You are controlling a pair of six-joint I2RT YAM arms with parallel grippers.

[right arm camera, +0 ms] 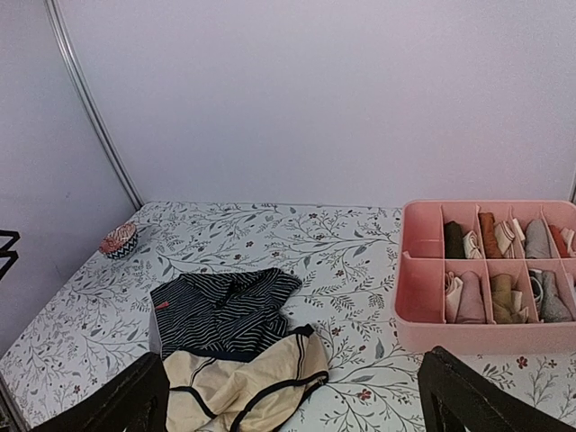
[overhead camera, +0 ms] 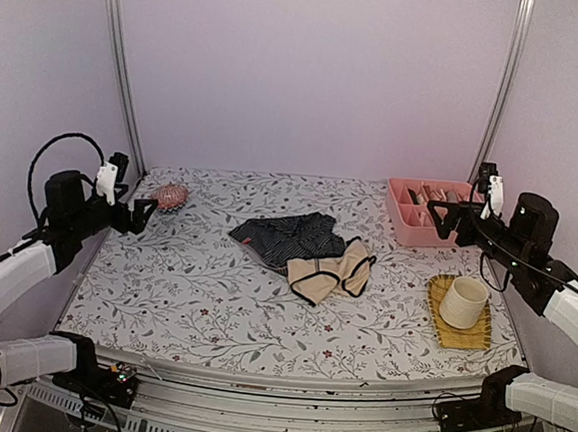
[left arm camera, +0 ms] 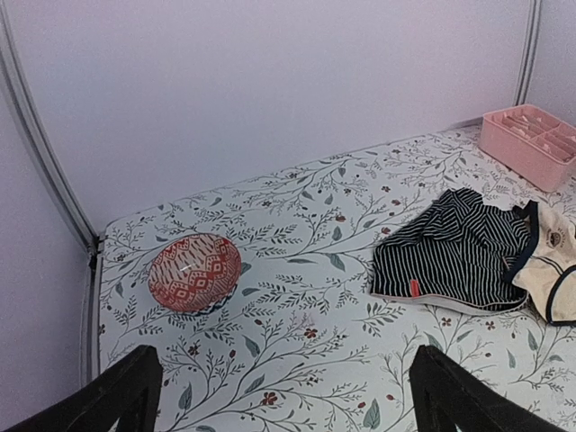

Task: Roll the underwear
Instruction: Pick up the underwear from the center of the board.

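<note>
The dark navy striped brief (overhead camera: 289,238) lies crumpled near the middle of the table, with the beige black-edged brief (overhead camera: 333,272) overlapping its right side. Both show in the left wrist view, navy (left arm camera: 454,252) and beige (left arm camera: 556,261), and in the right wrist view, navy (right arm camera: 220,310) and beige (right arm camera: 243,382). My left gripper (overhead camera: 141,214) is open and empty, raised over the far left of the table (left arm camera: 283,396). My right gripper (overhead camera: 444,220) is open and empty, raised at the far right, facing the briefs (right arm camera: 292,396).
A round reddish patterned object (overhead camera: 170,197) sits at the back left (left arm camera: 193,272). A pink divided organizer (overhead camera: 410,211) with rolled cloths stands at the back right (right arm camera: 418,297). A cream cup (overhead camera: 462,302) stands on a yellow mat (overhead camera: 457,334) at the right.
</note>
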